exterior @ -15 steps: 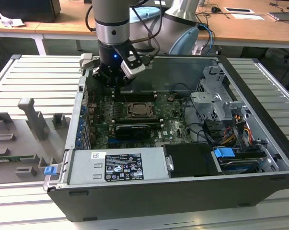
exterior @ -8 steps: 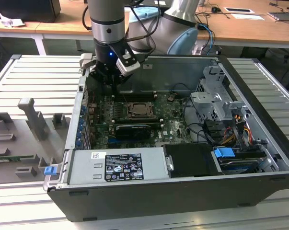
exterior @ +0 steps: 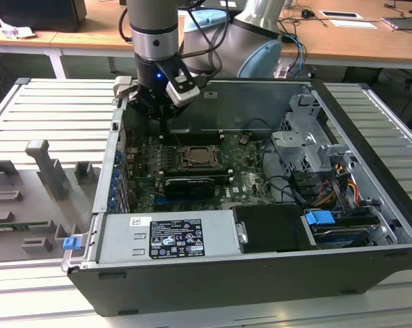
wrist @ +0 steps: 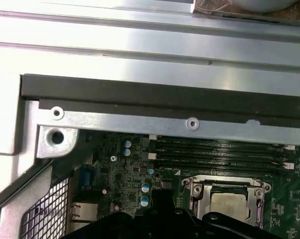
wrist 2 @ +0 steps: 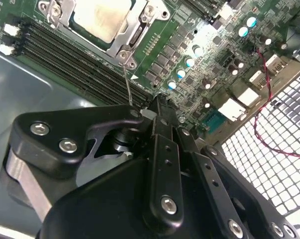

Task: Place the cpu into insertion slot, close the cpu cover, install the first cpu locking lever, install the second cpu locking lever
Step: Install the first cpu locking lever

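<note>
The cpu (wrist 2: 99,17) lies in its socket on the green motherboard, its dull metal top also showing in the first wrist view (wrist: 229,204). The cpu cover (wrist 2: 136,31) lies flat around it as a silvery frame (wrist: 195,198). A thin wire locking lever (wrist 2: 126,82) rises from the socket's corner towards my gripper (wrist 2: 157,102). The black fingers (wrist 2: 162,149) look closed together, their tips beside the lever's end; I cannot tell whether they touch it. In the exterior view my gripper (exterior: 165,128) hangs over the board, just to the exterior view's left of the socket (exterior: 199,158).
Black memory slots (wrist 2: 65,55) run beside the socket. The case's metal back wall (wrist: 154,122) and a perforated grille (wrist 2: 269,149) stand close to my gripper. A power supply (exterior: 168,236), a drive cage (exterior: 305,140) and cables fill the rest of the case.
</note>
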{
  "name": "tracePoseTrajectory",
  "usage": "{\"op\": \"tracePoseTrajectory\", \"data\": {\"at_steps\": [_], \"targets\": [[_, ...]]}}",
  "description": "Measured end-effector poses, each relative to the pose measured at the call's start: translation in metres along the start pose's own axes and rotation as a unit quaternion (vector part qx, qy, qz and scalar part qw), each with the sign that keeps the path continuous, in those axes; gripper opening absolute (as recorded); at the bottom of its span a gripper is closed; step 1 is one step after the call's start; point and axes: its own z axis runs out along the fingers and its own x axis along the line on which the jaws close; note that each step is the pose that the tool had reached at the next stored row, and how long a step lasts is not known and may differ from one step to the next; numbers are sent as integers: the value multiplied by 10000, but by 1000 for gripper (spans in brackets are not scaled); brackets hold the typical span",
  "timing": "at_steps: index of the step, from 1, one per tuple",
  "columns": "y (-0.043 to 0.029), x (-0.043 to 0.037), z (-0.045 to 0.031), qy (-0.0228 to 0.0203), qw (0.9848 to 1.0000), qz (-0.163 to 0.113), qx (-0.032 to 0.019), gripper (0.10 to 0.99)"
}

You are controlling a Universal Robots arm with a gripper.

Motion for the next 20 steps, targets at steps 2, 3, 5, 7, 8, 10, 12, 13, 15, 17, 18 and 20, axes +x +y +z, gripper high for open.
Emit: {"op": "tracePoseTrajectory", "data": {"at_steps": [2, 3, 5, 7, 8, 10, 12, 13, 15, 17, 18, 20], "targets": [[4, -13, 2, 0, 10000, 2, 0, 106], [6, -18, 2, 0, 10000, 3, 0, 106], [5, -32, 4, 0, 10000, 5, 0, 106], [2, -75, 8, 0, 10000, 9, 0, 106], [1, -91, 9, 0, 10000, 12, 0, 106], [-1, -123, 10, 0, 10000, 17, 1, 106], [-2, -138, 12, -1, 10000, 20, 1, 106], [-3, -145, 13, -1, 10000, 20, 1, 106], [-4, -156, 12, 0, 10000, 20, 1, 106], [-4, -165, 13, -1, 10000, 20, 0, 106], [-5, -169, 13, -1, 10000, 20, 1, 106], [-5, -175, 14, -1, 10000, 20, 1, 106]]}}
